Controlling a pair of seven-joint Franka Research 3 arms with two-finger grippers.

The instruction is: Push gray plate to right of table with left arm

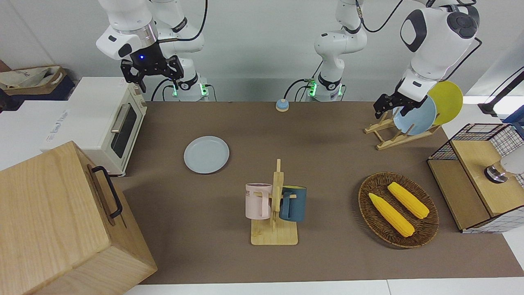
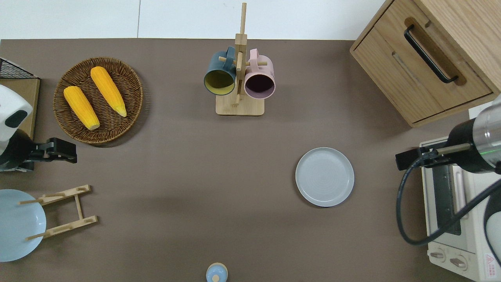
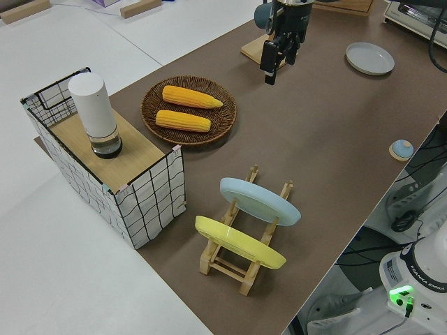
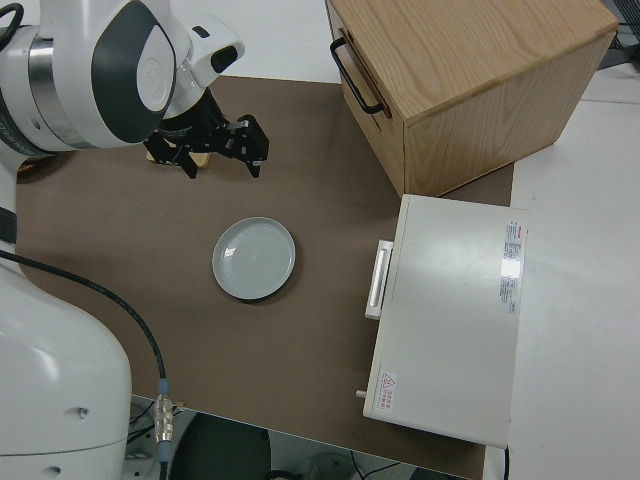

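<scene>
The gray plate (image 1: 206,154) lies flat on the brown table (image 1: 327,135), toward the right arm's end, beside the toaster oven; it also shows in the overhead view (image 2: 324,176), the left side view (image 3: 370,58) and the right side view (image 4: 254,258). My left gripper (image 1: 388,109) is open and empty in the air. In the overhead view it (image 2: 62,150) hangs over the table between the corn basket and the plate rack, far from the gray plate. It also shows in the left side view (image 3: 281,63). The right arm is parked, its gripper (image 1: 152,82) open.
A mug tree (image 2: 238,78) with two mugs stands mid-table. A wicker basket (image 2: 129,84) holds two corn cobs. A wooden rack (image 1: 393,137) holds a sky-blue and a yellow plate. A toaster oven (image 1: 102,119), a wooden cabinet (image 1: 53,221), a wire-sided box (image 1: 475,180) and a small blue bell (image 1: 281,105) stand around.
</scene>
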